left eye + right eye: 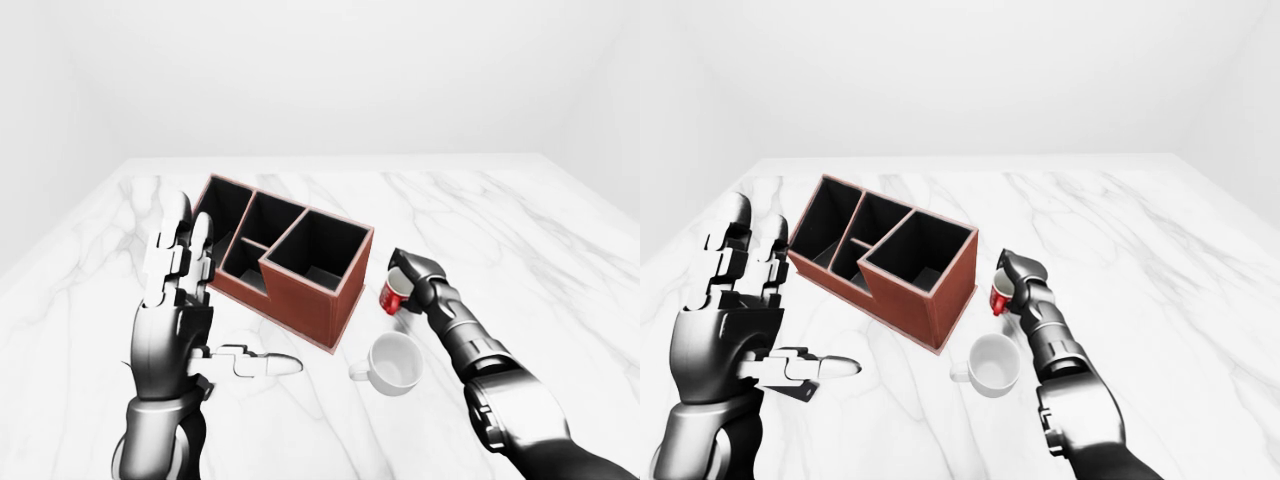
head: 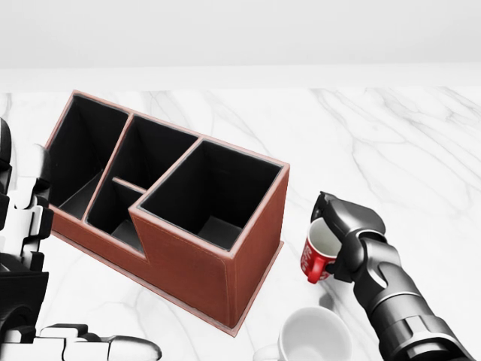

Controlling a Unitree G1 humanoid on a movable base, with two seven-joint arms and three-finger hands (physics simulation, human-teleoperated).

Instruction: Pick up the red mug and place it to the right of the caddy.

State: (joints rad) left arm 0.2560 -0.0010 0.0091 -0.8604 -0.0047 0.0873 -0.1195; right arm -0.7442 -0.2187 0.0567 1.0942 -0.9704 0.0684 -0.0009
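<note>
The red mug [image 2: 316,259], white inside, hangs tilted just right of the caddy [image 2: 195,263], a red-brown box with several black compartments. My right hand [image 2: 333,228] is shut on the mug's rim and far side, holding it a little above the marble; its shadow falls below it. In the left-eye view the same mug [image 1: 392,294] sits beside the caddy's right corner. My left hand [image 1: 190,300] is raised left of the caddy, fingers spread and thumb out, holding nothing.
A white mug [image 2: 316,340] stands on the marble table [image 2: 391,150] just below the red mug, close to my right forearm. The tabletop stretches on to the right and toward the top of the head view, ending at a pale wall.
</note>
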